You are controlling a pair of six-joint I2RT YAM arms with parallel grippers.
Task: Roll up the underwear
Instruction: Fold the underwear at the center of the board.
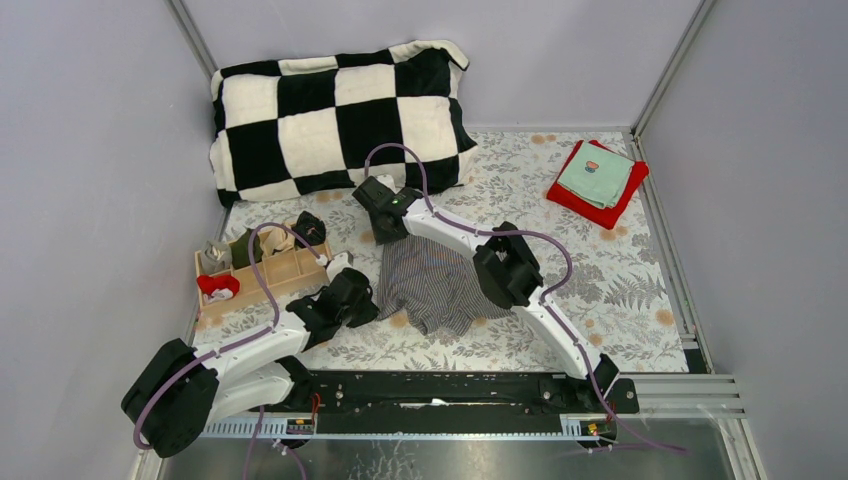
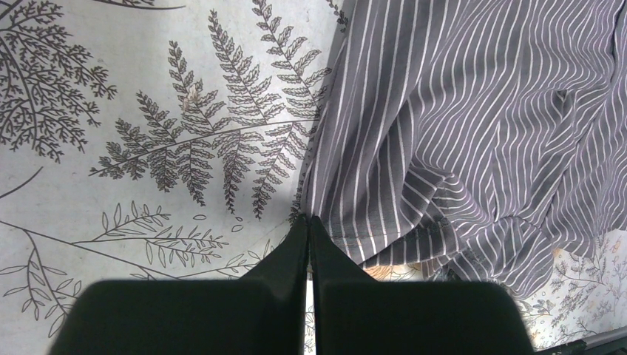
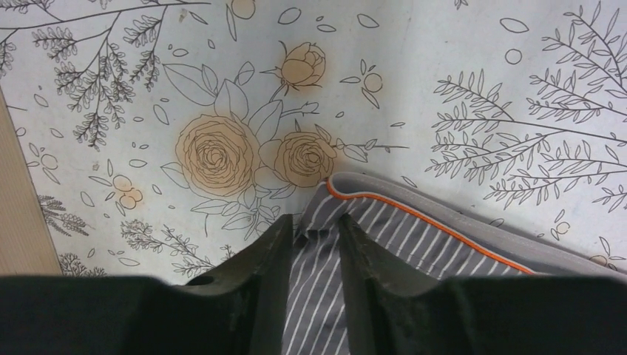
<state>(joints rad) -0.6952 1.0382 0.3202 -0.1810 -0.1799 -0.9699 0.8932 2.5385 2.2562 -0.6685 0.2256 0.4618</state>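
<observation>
One pair of grey striped shorts [image 1: 430, 285] lies crumpled in the middle of the table [image 1: 620, 270], with its orange-trimmed waistband [image 3: 429, 214] on the far side. The right gripper [image 3: 314, 224] sits at the waistband's far-left corner. Its jaws are narrow with striped cloth between them; whether they pinch it I cannot tell. The left gripper [image 2: 308, 222] is fully closed and empty, its tips at the shorts' left edge.

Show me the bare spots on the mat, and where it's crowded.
Widest bare mat: right of the grey striped shorts, nearer than the red cloth. A smaller patch lies between the checkered pillow and that cloth. Crowded: the left, with the wooden tray, left gripper and shorts close together.
</observation>
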